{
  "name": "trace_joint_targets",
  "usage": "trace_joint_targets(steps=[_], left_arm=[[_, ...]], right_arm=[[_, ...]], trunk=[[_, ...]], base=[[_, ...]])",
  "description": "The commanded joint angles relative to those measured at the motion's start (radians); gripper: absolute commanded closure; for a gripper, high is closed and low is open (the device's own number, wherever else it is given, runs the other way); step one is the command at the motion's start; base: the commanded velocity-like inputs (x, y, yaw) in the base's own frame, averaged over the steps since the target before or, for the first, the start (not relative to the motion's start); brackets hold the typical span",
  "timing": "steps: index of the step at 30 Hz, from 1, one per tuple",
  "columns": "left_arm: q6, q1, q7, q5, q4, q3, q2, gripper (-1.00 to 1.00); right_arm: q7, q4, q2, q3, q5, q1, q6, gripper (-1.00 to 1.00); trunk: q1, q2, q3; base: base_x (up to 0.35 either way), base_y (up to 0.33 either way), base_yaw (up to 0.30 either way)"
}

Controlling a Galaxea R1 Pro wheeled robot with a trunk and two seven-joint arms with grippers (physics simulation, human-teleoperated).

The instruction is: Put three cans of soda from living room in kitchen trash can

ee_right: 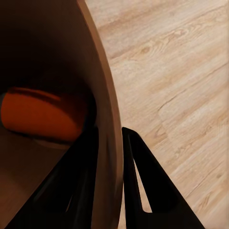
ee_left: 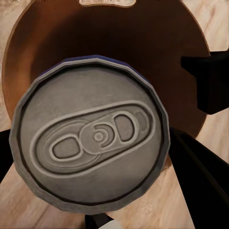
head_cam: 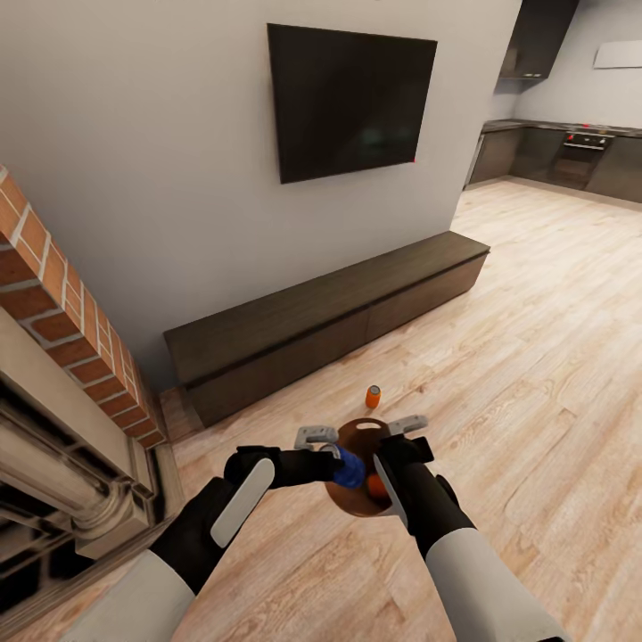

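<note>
We've got the blue can (head_cam: 349, 467) clamped in our left gripper (head_cam: 343, 464), right over the bin (head_cam: 361, 439), whose wall our right gripper (ee_right: 110, 157) pinches. One orange can (ee_right: 40, 117) lies inside; another (head_cam: 373, 396) stands just beyond. Next: let go.
</note>
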Motion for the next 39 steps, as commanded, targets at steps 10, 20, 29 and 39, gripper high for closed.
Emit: trace_joint_targets(steps=[10, 20, 29, 39], left_arm=[[-0.038, 0.0, -0.001, 0.0, 0.015, 0.001, -0.001, 1.0], [-0.05, 0.0, 0.0, 0.001, 0.047, 0.001, -0.004, 1.0], [-0.086, 0.0, 0.0, 0.0, 0.083, 0.0, -0.008, 1.0], [-0.092, 0.0, 0.001, -0.005, 0.095, 0.0, -0.011, 1.0]], right_arm=[[0.006, -0.001, 0.0, 0.04, -0.047, 0.0, 0.03, 1.0], [0.005, -0.007, 0.0, 0.126, -0.12, 0.0, 0.037, 1.0], [0.005, -0.017, 0.0, 0.131, -0.122, 0.0, 0.038, 1.0], [0.005, -0.018, 0.0, 0.131, -0.123, 0.0, 0.038, 1.0]], trunk=[[0.0, 0.0, 0.0], [0.0, 0.0, 0.0], [0.0, 0.0, 0.0], [0.0, 0.0, 0.0]], base=[[0.0, 0.0, 0.0], [0.0, 0.0, 0.0], [0.0, 0.0, 0.0], [0.0, 0.0, 0.0]])
